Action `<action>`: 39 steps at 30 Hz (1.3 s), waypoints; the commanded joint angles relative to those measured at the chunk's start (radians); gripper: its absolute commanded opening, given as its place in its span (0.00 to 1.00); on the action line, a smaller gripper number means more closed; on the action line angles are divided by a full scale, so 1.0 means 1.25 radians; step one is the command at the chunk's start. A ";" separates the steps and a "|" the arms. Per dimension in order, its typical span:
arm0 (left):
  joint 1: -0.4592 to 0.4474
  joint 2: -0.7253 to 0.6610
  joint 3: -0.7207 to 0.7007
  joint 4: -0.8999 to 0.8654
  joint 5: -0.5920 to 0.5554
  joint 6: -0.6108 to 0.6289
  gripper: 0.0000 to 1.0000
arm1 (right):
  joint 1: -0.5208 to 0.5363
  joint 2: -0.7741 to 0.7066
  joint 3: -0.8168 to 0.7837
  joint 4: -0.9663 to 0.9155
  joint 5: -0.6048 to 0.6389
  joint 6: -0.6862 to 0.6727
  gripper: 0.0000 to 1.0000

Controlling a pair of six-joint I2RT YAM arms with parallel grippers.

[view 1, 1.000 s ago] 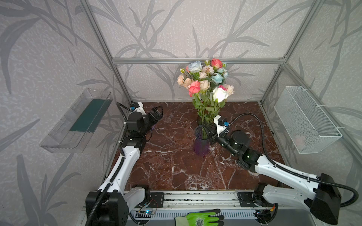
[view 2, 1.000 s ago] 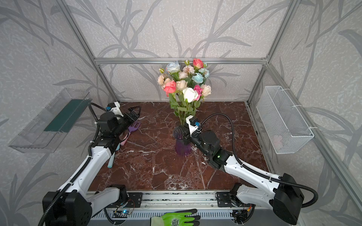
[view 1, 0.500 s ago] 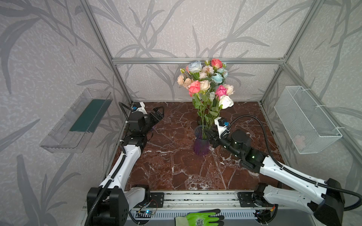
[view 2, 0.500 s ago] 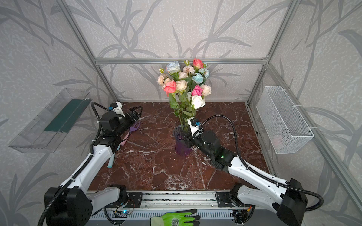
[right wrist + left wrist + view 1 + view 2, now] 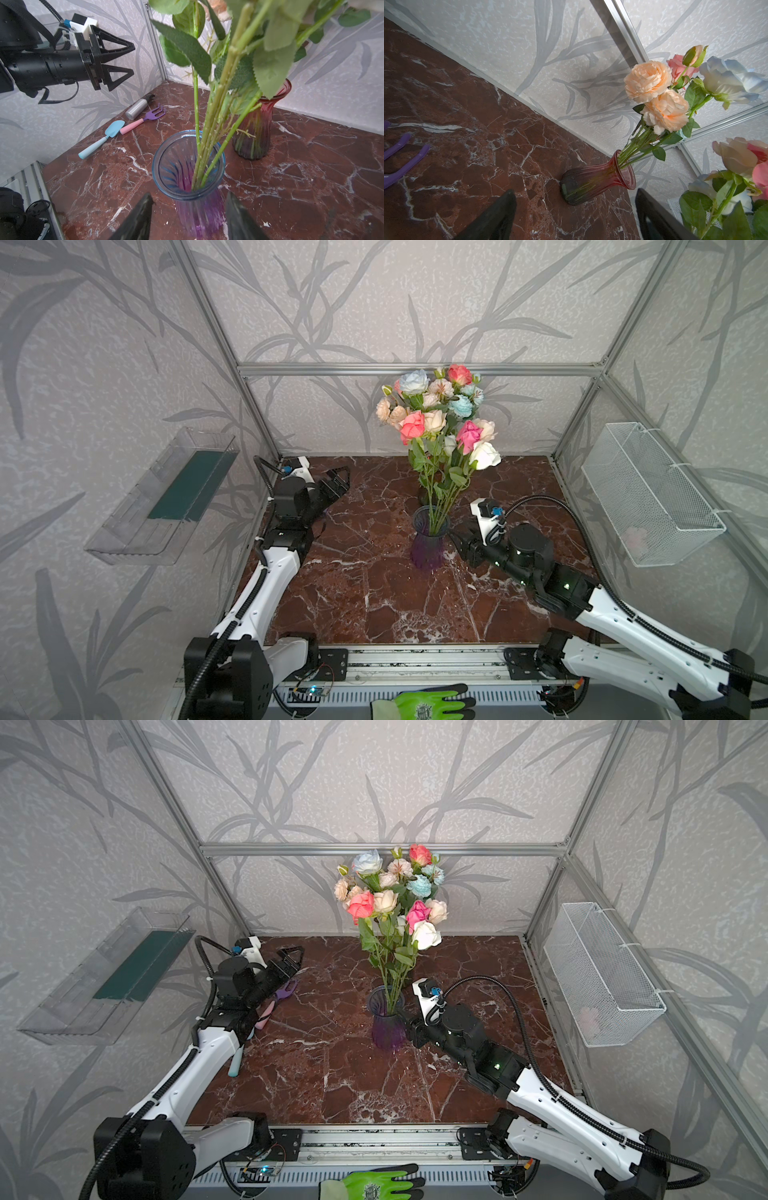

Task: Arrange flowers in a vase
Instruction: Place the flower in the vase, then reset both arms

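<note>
A green glove (image 5: 424, 707) lies on the rail just off the worktop's (image 5: 365, 605) near edge. From there, glossy red-brown marble with white veins runs open between my two arms up to the middle.

There a ribbed glass purple vase (image 5: 428, 553) with a blue rim stands upright, holding a few leafy green stems. My right gripper (image 5: 190, 197) is raised just beside it, on its right, jaws parted and gripping nothing that I can see.

My left gripper (image 5: 343, 483) hangs wide open and empty towards the far-left corner. Below that arm, along the left edge, lie a blue trowel (image 5: 104, 137), a purple fork (image 5: 145, 119) and a silver bottle (image 5: 137, 108).

Behind, nearer the far edge, a fluted red vase (image 5: 261, 124) holds more stems. The flowers (image 5: 436, 414), coral, peach, cream, white and pale blue, crowd together above both vases.
</note>
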 commanded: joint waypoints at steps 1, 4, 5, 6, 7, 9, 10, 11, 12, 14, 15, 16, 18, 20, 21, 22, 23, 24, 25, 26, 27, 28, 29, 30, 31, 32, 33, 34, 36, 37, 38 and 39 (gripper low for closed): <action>-0.003 -0.024 0.008 -0.018 -0.030 0.035 0.91 | 0.006 -0.069 -0.009 -0.072 0.032 0.000 0.58; -0.003 -0.043 0.014 -0.035 -0.050 0.067 0.91 | 0.005 -0.140 -0.030 -0.111 0.071 -0.001 0.60; -0.005 -0.051 0.022 -0.051 -0.057 0.087 0.91 | 0.005 -0.166 -0.035 -0.126 0.086 -0.004 0.62; -0.009 -0.062 0.031 -0.071 -0.073 0.110 0.92 | 0.005 -0.191 -0.040 -0.142 0.105 -0.011 0.65; -0.016 -0.075 0.042 -0.093 -0.096 0.134 0.98 | 0.005 -0.211 -0.041 -0.156 0.124 -0.020 0.68; -0.056 -0.105 0.074 -0.167 -0.204 0.210 0.99 | 0.005 -0.264 -0.054 -0.167 0.187 -0.036 0.96; -0.085 -0.119 0.092 -0.206 -0.272 0.243 0.99 | 0.005 -0.286 -0.065 -0.153 0.211 -0.048 0.99; -0.115 -0.132 0.111 -0.250 -0.343 0.279 0.99 | 0.005 -0.308 -0.068 -0.147 0.236 -0.059 0.99; -0.134 -0.145 0.124 -0.301 -0.407 0.277 0.99 | 0.004 -0.324 -0.067 -0.143 0.246 -0.077 0.99; -0.140 -0.180 0.099 -0.353 -0.485 0.228 0.99 | 0.005 -0.345 -0.072 -0.108 0.273 -0.073 0.99; -0.140 -0.203 0.067 -0.354 -0.505 0.219 0.99 | 0.004 -0.351 -0.090 -0.071 0.325 -0.044 0.99; -0.140 -0.222 0.036 -0.348 -0.523 0.214 0.99 | 0.004 -0.353 -0.108 -0.032 0.370 -0.020 0.99; -0.140 -0.264 -0.036 -0.329 -0.553 0.201 0.99 | 0.004 -0.348 -0.158 0.071 0.430 -0.077 0.99; -0.141 -0.297 -0.083 -0.327 -0.567 0.194 0.99 | 0.004 -0.327 -0.202 0.155 0.506 -0.126 0.99; -0.141 -0.312 -0.113 -0.313 -0.583 0.190 0.99 | 0.005 -0.318 -0.226 0.205 0.546 -0.149 0.99; -0.141 -0.323 -0.139 -0.292 -0.605 0.184 0.99 | 0.004 -0.314 -0.250 0.260 0.566 -0.175 0.99; -0.141 -0.338 -0.172 -0.263 -0.641 0.169 0.99 | 0.004 -0.311 -0.285 0.331 0.561 -0.224 0.99; -0.141 -0.349 -0.213 -0.220 -0.679 0.152 0.99 | 0.002 -0.305 -0.320 0.403 0.540 -0.268 0.99; -0.141 -0.357 -0.252 -0.161 -0.703 0.157 0.99 | -0.004 -0.292 -0.345 0.462 0.530 -0.301 0.99; -0.142 -0.361 -0.288 -0.104 -0.729 0.174 0.99 | -0.014 -0.271 -0.361 0.501 0.527 -0.312 0.99; -0.142 -0.357 -0.306 -0.083 -0.757 0.181 0.99 | -0.029 -0.246 -0.360 0.499 0.521 -0.303 0.99; -0.142 -0.349 -0.314 -0.064 -0.761 0.201 0.99 | -0.046 -0.225 -0.352 0.476 0.507 -0.292 0.99; -0.141 -0.337 -0.326 -0.015 -0.742 0.269 0.99 | -0.066 -0.202 -0.343 0.453 0.483 -0.278 0.99; -0.141 -0.322 -0.343 0.039 -0.717 0.334 0.99 | -0.089 -0.183 -0.341 0.448 0.458 -0.272 0.99; -0.141 -0.311 -0.363 0.096 -0.692 0.377 0.99 | -0.110 -0.169 -0.342 0.454 0.440 -0.265 0.99; -0.141 -0.297 -0.394 0.174 -0.661 0.429 0.99 | -0.139 -0.155 -0.347 0.466 0.412 -0.256 0.99; -0.140 -0.277 -0.429 0.259 -0.649 0.472 0.99 | -0.171 -0.142 -0.351 0.476 0.375 -0.253 0.99; -0.140 -0.255 -0.460 0.334 -0.660 0.500 0.99 | -0.202 -0.127 -0.350 0.476 0.344 -0.253 0.99; -0.139 -0.210 -0.505 0.442 -0.696 0.548 0.99 | -0.275 -0.098 -0.356 0.493 0.287 -0.252 0.99; -0.137 -0.198 -0.513 0.453 -0.693 0.562 0.99 | -0.307 -0.085 -0.365 0.515 0.266 -0.252 0.99; -0.135 -0.178 -0.511 0.441 -0.689 0.578 0.99 | -0.343 -0.068 -0.378 0.547 0.233 -0.259 0.99; -0.130 -0.147 -0.502 0.428 -0.692 0.588 0.99 | -0.372 -0.048 -0.392 0.585 0.202 -0.267 0.99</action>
